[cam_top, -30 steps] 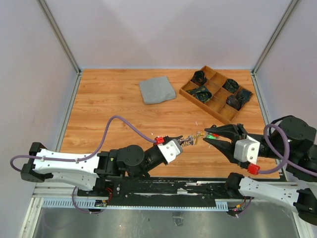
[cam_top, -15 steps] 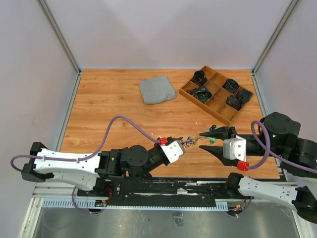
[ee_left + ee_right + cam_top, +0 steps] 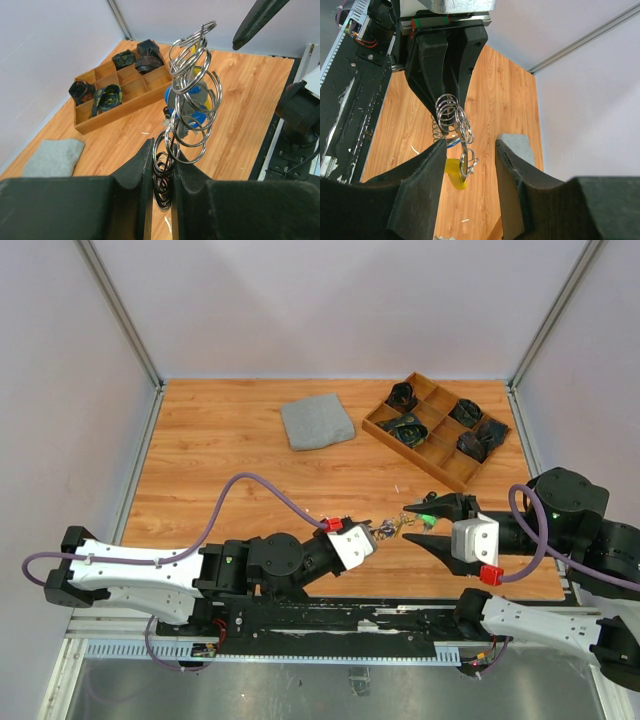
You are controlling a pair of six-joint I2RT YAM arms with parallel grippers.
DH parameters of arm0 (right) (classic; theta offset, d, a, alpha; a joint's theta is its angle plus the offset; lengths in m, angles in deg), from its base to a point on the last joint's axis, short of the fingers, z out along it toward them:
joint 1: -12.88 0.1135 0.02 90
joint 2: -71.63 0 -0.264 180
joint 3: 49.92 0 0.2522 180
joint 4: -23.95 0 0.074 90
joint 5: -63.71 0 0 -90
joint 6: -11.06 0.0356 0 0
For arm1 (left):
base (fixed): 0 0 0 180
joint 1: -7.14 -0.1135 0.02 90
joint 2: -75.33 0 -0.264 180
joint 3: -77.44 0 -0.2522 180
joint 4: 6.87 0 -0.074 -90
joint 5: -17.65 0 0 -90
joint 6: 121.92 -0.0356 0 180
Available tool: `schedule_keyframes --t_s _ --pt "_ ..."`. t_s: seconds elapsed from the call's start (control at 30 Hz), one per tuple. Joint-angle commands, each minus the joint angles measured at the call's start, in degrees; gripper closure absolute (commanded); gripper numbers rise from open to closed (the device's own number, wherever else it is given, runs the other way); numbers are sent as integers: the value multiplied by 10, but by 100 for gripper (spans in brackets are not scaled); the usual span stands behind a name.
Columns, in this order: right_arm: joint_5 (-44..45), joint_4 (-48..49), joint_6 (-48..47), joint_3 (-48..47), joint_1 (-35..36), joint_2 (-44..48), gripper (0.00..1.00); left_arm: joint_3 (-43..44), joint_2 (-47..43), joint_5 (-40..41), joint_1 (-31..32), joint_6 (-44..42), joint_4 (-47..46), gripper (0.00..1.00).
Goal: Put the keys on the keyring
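Right tool (image 3: 405,522) moved leftward, released; left tool (image 3: 162,148) clenches one keyring (image 3: 175,128) bearing two keys (image 3: 197,93).

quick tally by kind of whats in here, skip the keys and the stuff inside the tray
robot arms: 2
grey cloth: 1
wooden tray: 1
keyring: 1
total: 5

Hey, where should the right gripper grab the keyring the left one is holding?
Grip the keyring at its free end loops, coming head-on from opposite the left gripper. It sticks out from those shut fingers, and the right gripper, open, straddles it.
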Motion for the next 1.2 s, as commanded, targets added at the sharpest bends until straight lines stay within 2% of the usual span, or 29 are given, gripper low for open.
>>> schedule_keyframes --t_s 0.0,0.13,0.33,0.63,1.17 --pt "1 22 0 12 -2 -1 56 26 7 -8 5 8 -15 99" --pt "1 28 0 14 -2 -5 60 29 12 -9 4 7 -13 99" --pt "5 35 1 19 -2 1 71 30 15 -9 4 5 -13 99" --pt "17 37 10 17 -2 8 79 28 17 -7 4 6 -14 100" --pt "81 62 34 28 -1 30 82 31 19 -11 4 4 -14 100"
